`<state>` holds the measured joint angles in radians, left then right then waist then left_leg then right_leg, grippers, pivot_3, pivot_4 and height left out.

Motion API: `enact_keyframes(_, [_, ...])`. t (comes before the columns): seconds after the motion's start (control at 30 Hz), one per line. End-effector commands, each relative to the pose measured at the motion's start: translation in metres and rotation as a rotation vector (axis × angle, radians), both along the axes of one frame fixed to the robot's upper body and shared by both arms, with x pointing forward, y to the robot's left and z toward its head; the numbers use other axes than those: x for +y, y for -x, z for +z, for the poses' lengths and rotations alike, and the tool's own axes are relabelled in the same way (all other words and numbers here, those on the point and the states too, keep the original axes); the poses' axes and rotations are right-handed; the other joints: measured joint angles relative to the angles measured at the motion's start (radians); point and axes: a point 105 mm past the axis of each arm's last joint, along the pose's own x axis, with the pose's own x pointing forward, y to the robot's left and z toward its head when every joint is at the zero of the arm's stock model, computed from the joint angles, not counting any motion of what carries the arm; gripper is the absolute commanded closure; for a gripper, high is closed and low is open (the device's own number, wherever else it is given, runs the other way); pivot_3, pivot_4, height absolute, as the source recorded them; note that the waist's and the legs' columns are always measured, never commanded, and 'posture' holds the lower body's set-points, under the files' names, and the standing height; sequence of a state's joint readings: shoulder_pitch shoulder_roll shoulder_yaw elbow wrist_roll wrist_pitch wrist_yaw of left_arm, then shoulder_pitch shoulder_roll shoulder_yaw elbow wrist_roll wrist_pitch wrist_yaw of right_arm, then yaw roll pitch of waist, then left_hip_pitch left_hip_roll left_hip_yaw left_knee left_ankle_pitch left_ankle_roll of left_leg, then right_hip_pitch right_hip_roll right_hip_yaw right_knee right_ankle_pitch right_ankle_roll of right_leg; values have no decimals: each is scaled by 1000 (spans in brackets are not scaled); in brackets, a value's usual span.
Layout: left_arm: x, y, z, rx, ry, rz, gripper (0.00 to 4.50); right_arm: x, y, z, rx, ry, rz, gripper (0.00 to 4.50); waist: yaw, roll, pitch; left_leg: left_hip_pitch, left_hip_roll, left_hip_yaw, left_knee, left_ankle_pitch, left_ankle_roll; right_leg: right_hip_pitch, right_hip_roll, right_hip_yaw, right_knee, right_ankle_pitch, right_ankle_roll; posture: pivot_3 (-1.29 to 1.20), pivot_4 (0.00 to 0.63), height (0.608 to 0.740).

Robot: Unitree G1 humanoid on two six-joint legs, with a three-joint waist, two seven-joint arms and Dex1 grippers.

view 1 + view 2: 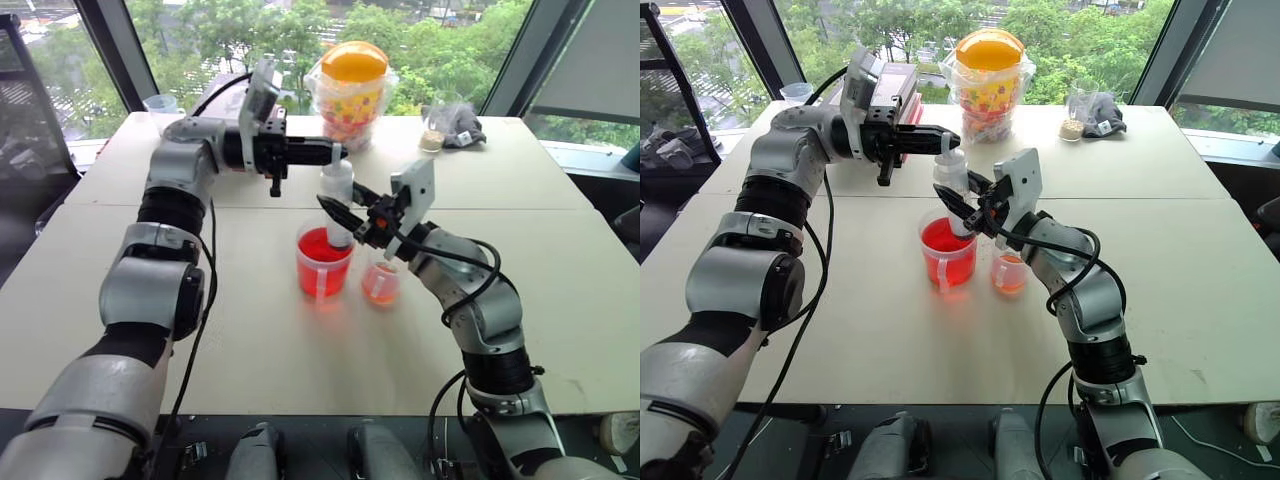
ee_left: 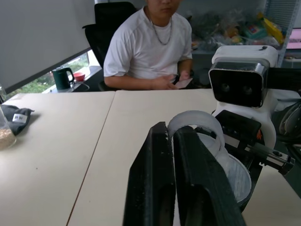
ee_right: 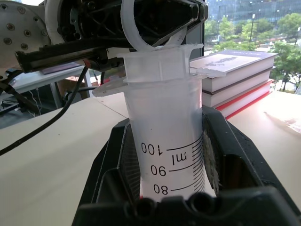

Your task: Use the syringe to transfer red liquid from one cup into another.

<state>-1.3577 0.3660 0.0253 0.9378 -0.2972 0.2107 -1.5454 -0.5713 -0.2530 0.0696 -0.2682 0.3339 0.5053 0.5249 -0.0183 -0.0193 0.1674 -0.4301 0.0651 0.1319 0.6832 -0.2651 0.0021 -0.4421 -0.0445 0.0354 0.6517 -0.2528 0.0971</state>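
The left pincer [image 1: 338, 152], fingers pressed together, lies level at the top of the syringe [image 1: 337, 205], which stands upright in the taller cup [image 1: 323, 262]. In the right wrist view the right pincer [image 3: 165, 155] clamps the syringe barrel, plunger ring above it.

The large clear plastic syringe [image 3: 167, 141] has black printed scale marks and a white plunger. The taller clear plastic cup [image 1: 324, 262] shows deep red liquid [image 1: 322, 247]; the short small clear cup [image 1: 381, 283] shows pale orange-pink. Both grippers have black fingers [image 2: 188, 183]. The table [image 1: 250, 340] is pale beige. The clear jar behind has a yellow-orange lid [image 1: 354, 62].
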Motion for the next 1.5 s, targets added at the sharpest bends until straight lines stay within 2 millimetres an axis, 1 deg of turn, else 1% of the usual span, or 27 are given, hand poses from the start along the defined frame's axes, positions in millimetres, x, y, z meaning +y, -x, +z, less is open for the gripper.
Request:
enact_keyframes(0.03, [0,3,32,-82,66,15,4472,12,7,11,-29,-24,62,3098,0,0,0,0,0,0,0,0,0,0,0,0,0,0,0,0,150,740])
enact_keyframes(0.33, [7,2,44,-111,89,48,4472,18,7,0,30,-40,88,3098,0,0,0,0,0,0,0,0,0,0,0,0,0,0,0,0,150,740])
enact_keyframes(0.6, [9,1,46,-121,96,64,4472,22,9,-9,62,-42,100,3098,0,0,0,0,0,0,0,0,0,0,0,0,0,0,0,0,150,740])
enact_keyframes(1.5, [10,-2,54,-149,134,92,4472,22,10,-11,69,-25,105,3098,0,0,0,0,0,0,0,0,0,0,0,0,0,0,0,0,150,740])
